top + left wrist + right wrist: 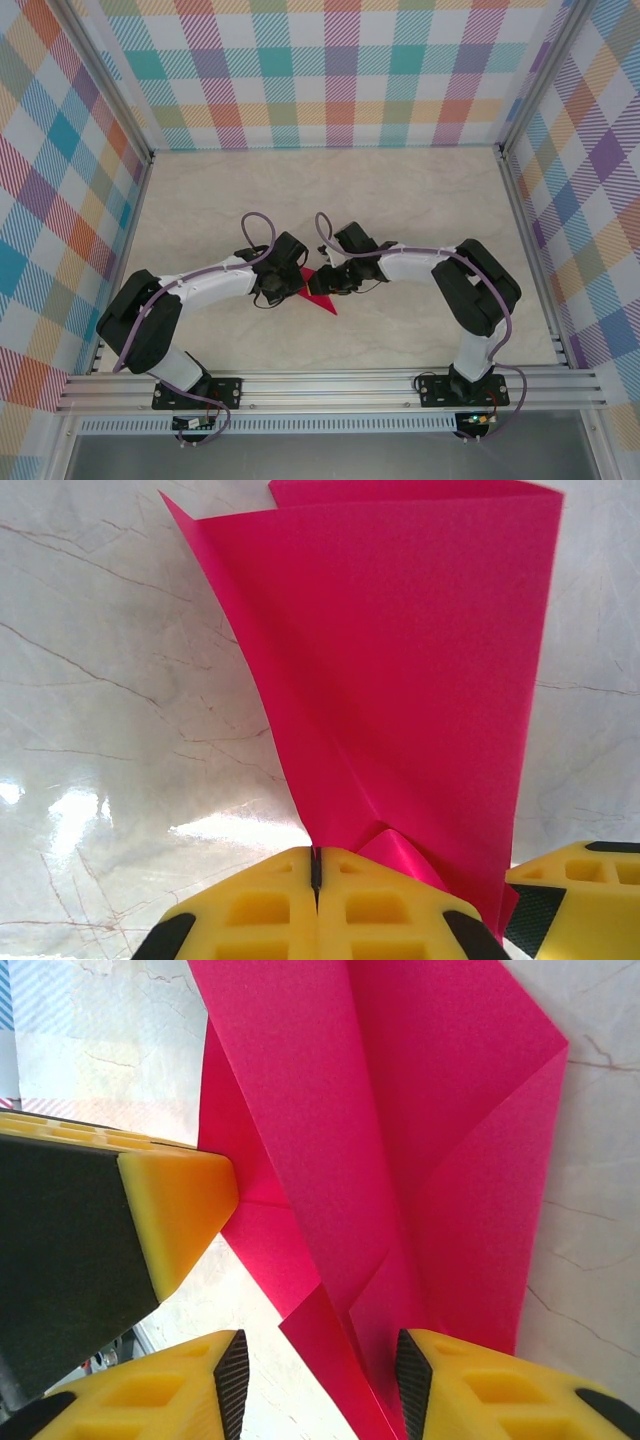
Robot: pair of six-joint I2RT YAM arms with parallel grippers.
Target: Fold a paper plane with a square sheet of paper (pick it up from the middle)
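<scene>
Left wrist view: found left tool (316,868) shut tight on paper's (400,680) narrow end, over surface (100,730). Found right tool (322,1362) partly open, paper passing between its fingers, ungripped. Judged risks: skewed crease or tear, caused by closing off-line or pulling against left pinch.

Pale marbled tabletop (420,190), glossy, light glaring off it. Pastel plaid walls (330,70) on three sides; aluminium rail (330,385) along near edge.
</scene>
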